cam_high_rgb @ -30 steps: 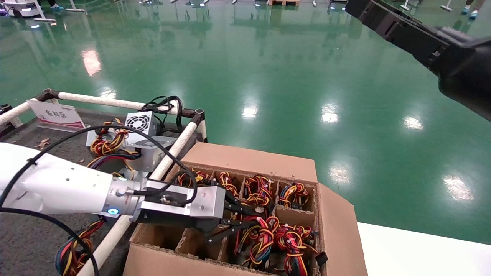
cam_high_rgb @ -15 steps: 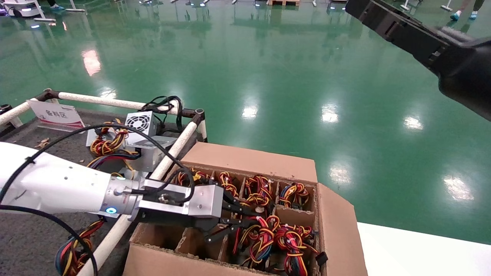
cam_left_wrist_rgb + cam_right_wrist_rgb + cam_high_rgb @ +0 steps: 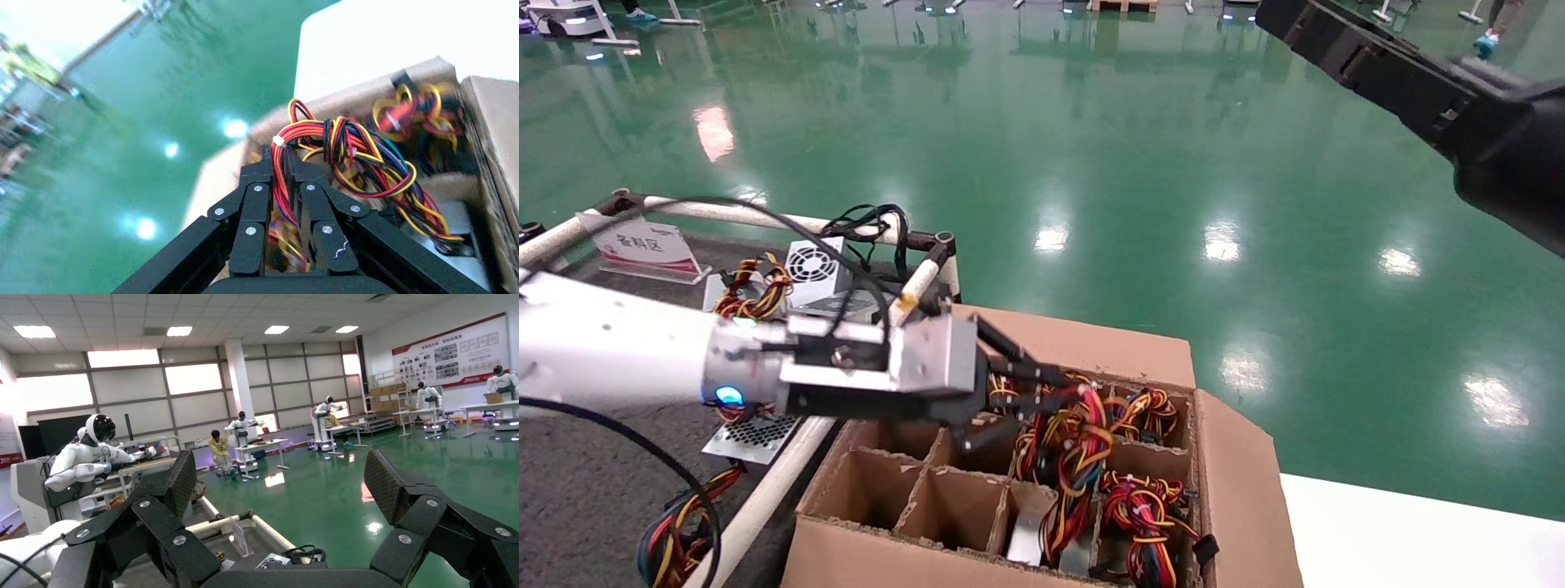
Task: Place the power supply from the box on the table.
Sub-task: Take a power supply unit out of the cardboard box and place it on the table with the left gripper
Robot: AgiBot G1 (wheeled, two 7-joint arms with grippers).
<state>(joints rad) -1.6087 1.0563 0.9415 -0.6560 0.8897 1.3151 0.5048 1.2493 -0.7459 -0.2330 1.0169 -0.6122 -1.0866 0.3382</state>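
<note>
My left gripper (image 3: 1042,390) is over the middle of the box (image 3: 1242,490), shut on a red-yellow-orange-black wire bundle (image 3: 1079,441). In the left wrist view the left gripper (image 3: 280,160) has that wire bundle (image 3: 349,150) pinched between its fingertips (image 3: 265,164). The bundle hangs down to the power supply (image 3: 1029,532), whose grey metal body stands in a front cell, still inside the carton. Part of the power supply (image 3: 456,228) shows beyond the wires. The table (image 3: 584,490) lies left of the box. My right gripper (image 3: 1283,20) is held high at the upper right, and the right gripper (image 3: 284,496) is open with nothing in it.
On the table are a unit with a fan grille (image 3: 813,265), a perforated grey unit (image 3: 752,433) and loose wire bundles (image 3: 674,543). A white pipe rail (image 3: 764,498) runs between table and box. More wire bundles (image 3: 1144,408) fill the far cells. A white tabletop (image 3: 1418,539) is at the right.
My left gripper has risen from down among the cells to above the box, pulling the wire bundle up with it. The front cells and the grey metal body now show. The right arm has not moved.
</note>
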